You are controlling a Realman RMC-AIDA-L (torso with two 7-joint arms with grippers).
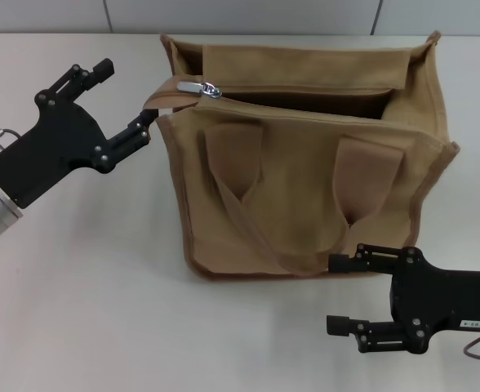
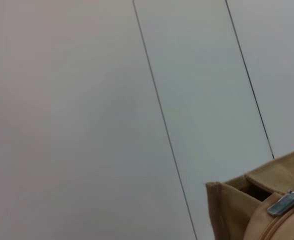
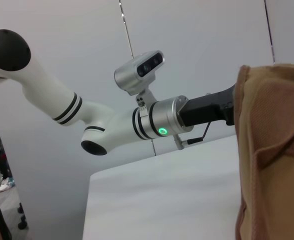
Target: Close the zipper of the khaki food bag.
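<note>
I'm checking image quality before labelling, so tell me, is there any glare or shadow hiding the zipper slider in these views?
Head view: even light, the slider shines slightly but reads clearly; the bag mouth is dark inside. Left wrist view: slider a bit soft, with no glare. Right wrist view: slider not shown, only the bag's side. Left gripper is at the bag's corner; right gripper is at the bag's base.

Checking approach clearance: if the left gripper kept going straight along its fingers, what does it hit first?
Most likely the khaki food bag, at its near upper corner: the left gripper points there, lower fingertip close to or touching the fabric. The zipper slider lies just past, slightly farther back. Depth is unclear.
</note>
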